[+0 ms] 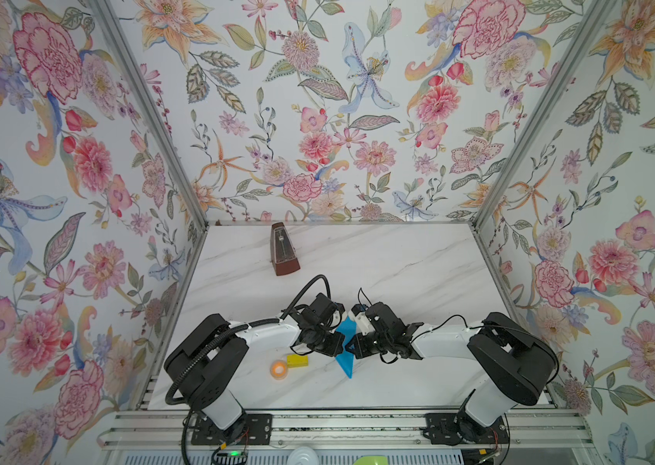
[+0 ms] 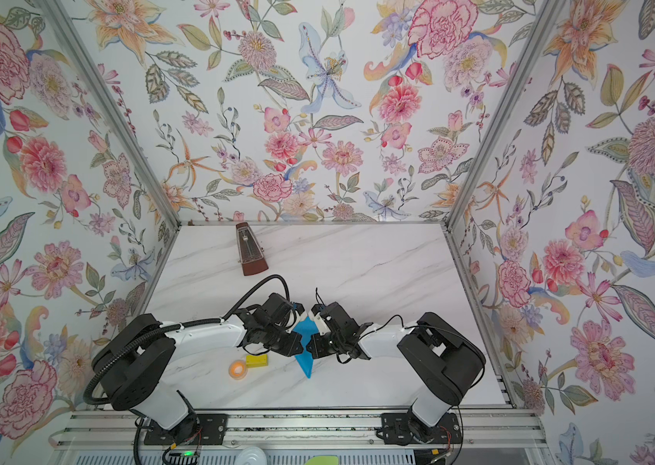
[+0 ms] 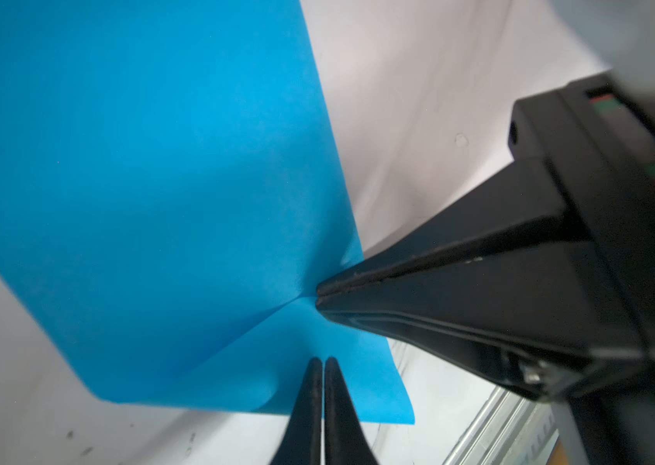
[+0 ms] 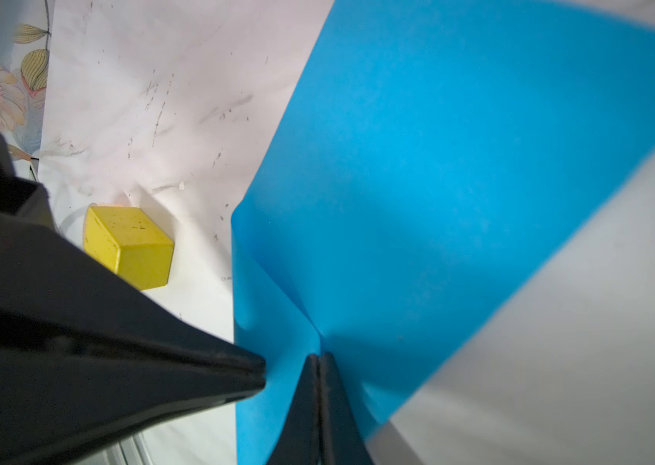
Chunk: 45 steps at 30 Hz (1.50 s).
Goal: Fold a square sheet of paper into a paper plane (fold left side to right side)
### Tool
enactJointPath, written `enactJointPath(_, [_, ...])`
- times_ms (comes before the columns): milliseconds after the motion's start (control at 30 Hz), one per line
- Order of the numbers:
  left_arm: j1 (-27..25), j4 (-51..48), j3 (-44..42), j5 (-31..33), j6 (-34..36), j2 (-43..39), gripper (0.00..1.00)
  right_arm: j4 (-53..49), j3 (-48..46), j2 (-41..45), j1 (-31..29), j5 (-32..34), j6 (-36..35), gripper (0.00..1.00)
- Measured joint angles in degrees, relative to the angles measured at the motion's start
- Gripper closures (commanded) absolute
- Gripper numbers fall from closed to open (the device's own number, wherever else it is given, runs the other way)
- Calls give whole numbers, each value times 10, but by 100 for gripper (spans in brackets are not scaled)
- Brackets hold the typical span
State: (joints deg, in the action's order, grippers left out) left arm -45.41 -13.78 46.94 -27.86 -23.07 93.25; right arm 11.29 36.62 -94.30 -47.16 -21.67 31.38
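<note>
Left gripper point(image 3: 322, 361) is showing its jaws pressed fully together, the tips bearing down on the folded blue paper point(image 3: 156, 181) beside a diagonal crease. Whether a layer is nipped between them cannot be told. The right gripper point(image 3: 320, 296) is likewise clenched and is coming in from the opposite side, its tip meeting the paper where that crease is reaching the edge. The two tips are probably working as a pair, one pinning the layers so they are not sliding while the other is sharpening the fold. In both top views the paper is lying mid-table on the marble tabletop point(image 1: 398, 273), between the two wrists, with its narrow point aiming at the near edge. A yellow block point(image 1: 297, 360) and an orange tape roll point(image 1: 278, 369) are sitting near its left side, not touching it, and a brown metronome point(image 1: 283, 251) is standing well apart at the back.
</note>
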Motion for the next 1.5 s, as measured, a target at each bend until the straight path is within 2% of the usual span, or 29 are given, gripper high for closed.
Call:
enactJointPath(633, [0,28,-37,-5,-14,0,97,1,1,-2,8,-5,-3,93])
enactJointPath(733, [0,67,-53,-16,-37,0,98,-8,13,-10,17,-9,-13,88])
enactJointPath(900, [0,163,-89,-25,-102,0,99,-51,45,-16,29,-16,-35,71])
enactJointPath(1033, [-5,231,-111,-24,-156,6,100,-118,53,16,31,19,-23,67])
enactJointPath(1167, [-19,279,-115,-17,-196,20,100,-180,53,72,31,68,35,66])
enactJointPath(1267, [-24,305,-121,-15,-217,26,100,-203,53,109,27,97,97,72])
enactJointPath(1400, [-26,323,-125,-13,-232,30,100,-206,50,127,4,115,177,90])
enactJointPath(1500, [-26,330,-126,-13,-238,32,100,-194,40,125,-15,114,227,99])
